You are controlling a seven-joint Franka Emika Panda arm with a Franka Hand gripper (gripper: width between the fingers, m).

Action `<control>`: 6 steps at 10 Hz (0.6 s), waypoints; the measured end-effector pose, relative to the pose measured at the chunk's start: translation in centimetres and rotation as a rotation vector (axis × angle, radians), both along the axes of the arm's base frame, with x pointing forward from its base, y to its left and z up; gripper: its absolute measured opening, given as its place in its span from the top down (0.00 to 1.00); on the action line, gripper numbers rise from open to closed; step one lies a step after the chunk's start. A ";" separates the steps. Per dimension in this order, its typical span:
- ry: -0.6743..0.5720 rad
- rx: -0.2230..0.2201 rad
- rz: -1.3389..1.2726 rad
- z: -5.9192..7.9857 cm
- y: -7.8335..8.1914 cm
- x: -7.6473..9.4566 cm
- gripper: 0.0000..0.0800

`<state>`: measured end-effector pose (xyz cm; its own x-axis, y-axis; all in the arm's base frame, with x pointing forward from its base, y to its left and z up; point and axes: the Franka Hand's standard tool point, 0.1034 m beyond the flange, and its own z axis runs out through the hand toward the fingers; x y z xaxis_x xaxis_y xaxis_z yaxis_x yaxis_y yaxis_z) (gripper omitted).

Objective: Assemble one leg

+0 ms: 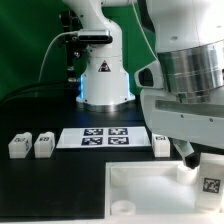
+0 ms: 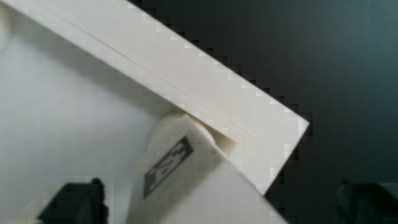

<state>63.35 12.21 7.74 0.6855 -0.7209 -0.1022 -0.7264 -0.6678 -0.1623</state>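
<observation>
Marker board [image 1: 103, 137], white panel [image 1: 150, 198], black table [image 1: 55, 192]

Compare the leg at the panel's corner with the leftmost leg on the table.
The corner leg stands by the white panel; the leftmost leg sits apart on the black table. The corner leg shows its tag large, facing the camera; the leftmost leg's tag is too small to read. Both are small white blocks.

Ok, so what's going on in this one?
The Panda arm is over a corner of the white panel. Its claw is open, and one leg rests against that corner, not gripped. Whether it is seated in a socket cannot be told. A spare leg and a second one sit at the exterior view's left, and a third leg beside the marker board.
</observation>
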 end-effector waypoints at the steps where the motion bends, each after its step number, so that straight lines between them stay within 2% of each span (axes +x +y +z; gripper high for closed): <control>1: -0.020 -0.051 0.227 0.1 -0.2 0.1 0.19; 2: -0.036 -0.079 0.395 0.4 -0.1 0.2 0.19; 3: -0.050 -0.087 0.483 0.4 0.0 0.3 0.19; 5: -0.041 -0.083 0.417 0.4 -0.1 0.3 0.19; 6: -0.040 -0.083 0.411 0.4 -0.1 0.3 0.43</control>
<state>63.64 12.14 8.12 0.9200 -0.3912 -0.0227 -0.3910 -0.9127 -0.1186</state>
